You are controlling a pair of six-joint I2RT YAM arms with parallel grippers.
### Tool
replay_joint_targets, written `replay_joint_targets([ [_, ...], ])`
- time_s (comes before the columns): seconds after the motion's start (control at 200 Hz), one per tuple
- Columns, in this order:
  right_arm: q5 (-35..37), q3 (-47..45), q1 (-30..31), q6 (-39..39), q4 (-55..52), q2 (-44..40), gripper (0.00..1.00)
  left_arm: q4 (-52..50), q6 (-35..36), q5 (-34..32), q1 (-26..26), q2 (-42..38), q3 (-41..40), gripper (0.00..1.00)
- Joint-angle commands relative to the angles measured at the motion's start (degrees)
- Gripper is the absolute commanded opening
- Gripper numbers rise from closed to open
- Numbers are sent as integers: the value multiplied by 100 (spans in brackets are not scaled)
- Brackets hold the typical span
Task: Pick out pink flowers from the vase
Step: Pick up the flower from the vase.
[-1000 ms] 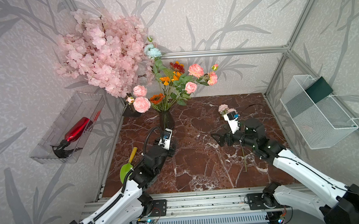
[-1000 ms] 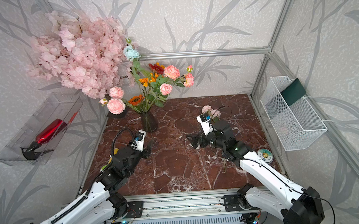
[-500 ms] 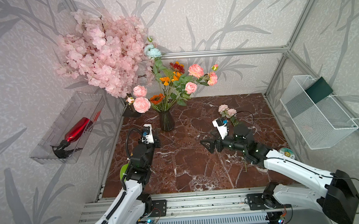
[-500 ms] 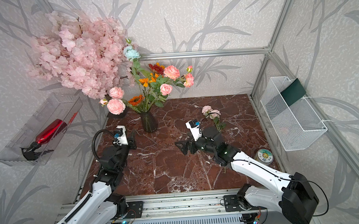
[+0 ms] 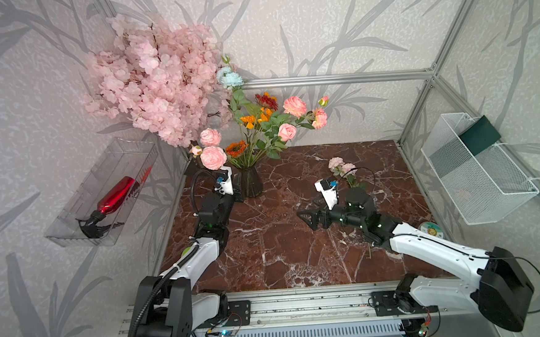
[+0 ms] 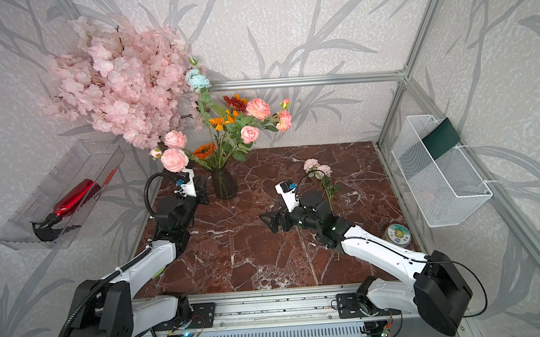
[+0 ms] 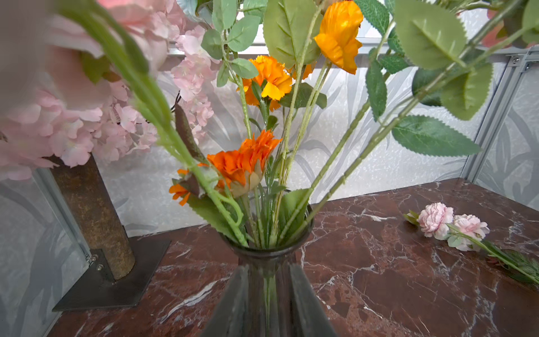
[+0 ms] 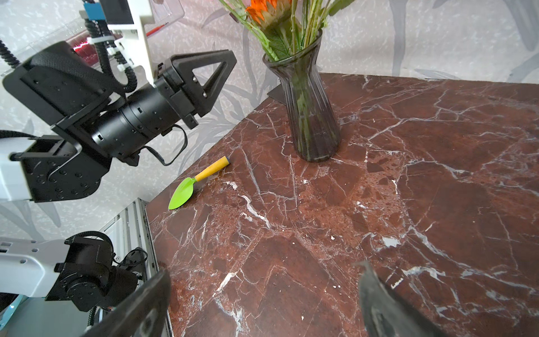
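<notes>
The dark ribbed glass vase (image 5: 251, 185) (image 6: 224, 186) (image 8: 312, 116) stands at the back left of the marble table. Several pink flowers (image 5: 211, 156) (image 5: 287, 131) (image 6: 258, 108) rise from it among orange, red and pale-blue blooms. One pink stem (image 5: 339, 165) (image 7: 437, 220) lies flat on the table to the right. My left gripper (image 5: 238, 193) (image 7: 269, 271) points at the vase neck from the left. Its jaws are narrowed to a small gap, and its tips stop just short of the glass in the right wrist view. My right gripper (image 5: 307, 218) (image 8: 262, 271) hangs wide open over mid-table, holding nothing.
A big pink blossom tree (image 5: 157, 76) on a brown trunk (image 7: 93, 216) crowds the back left corner. A green trowel (image 8: 186, 189) lies by the table's left edge. A clear bin (image 5: 73, 229) holds a red spray bottle. On the right are a wire basket (image 5: 474, 169) and a round tin (image 6: 398, 233).
My left gripper swung from in front of the vase out to its left, then back towards the neck, its jaws narrowing. My right gripper drew left from the laid flower and stayed open.
</notes>
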Motion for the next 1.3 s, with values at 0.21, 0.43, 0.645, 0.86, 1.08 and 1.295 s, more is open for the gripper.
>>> replay_joint_targets([
  [0.21, -19, 143, 22, -194, 70, 189, 99, 514, 137, 98, 160, 513, 523, 27],
  [0.43, -2, 144, 21, -196, 86, 248, 99, 427, 143, 4, 224, 730, 714, 28],
  [0.645, 9, 146, 13, -227, 17, 266, 99, 479, 48, 188, 304, 1139, 997, 28],
  [0.86, 64, 109, -23, -253, -29, 222, 99, 671, -91, 343, 317, 1478, 1200, 25],
  [1.08, 17, 131, -67, -255, -34, 275, 99, 658, -73, 493, 314, 1488, 1252, 14],
  [1.295, 14, 89, -67, -206, -9, 244, 99, 292, 46, 673, 319, 1217, 1263, 3],
])
